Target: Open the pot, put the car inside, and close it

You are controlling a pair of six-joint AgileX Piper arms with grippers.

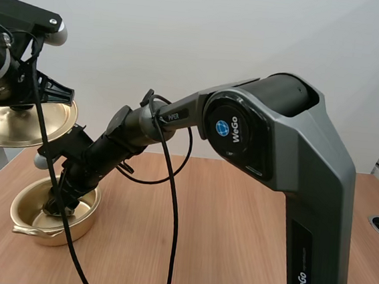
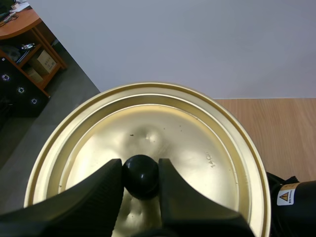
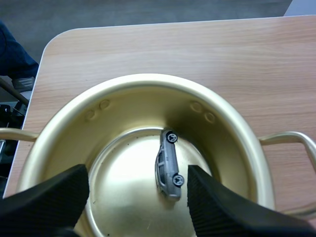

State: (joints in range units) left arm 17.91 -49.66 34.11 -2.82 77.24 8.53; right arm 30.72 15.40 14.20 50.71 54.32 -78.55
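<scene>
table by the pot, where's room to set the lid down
Bare table lies between the pot and the right arm's base, and along the far edge by the wall. Crowded: the pot itself, with the right tool open over the car inside. The left tool holds the lid.

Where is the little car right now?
The car lies on its side on the floor of the open pot, at the left of the table in the high view, below the right gripper.
</scene>
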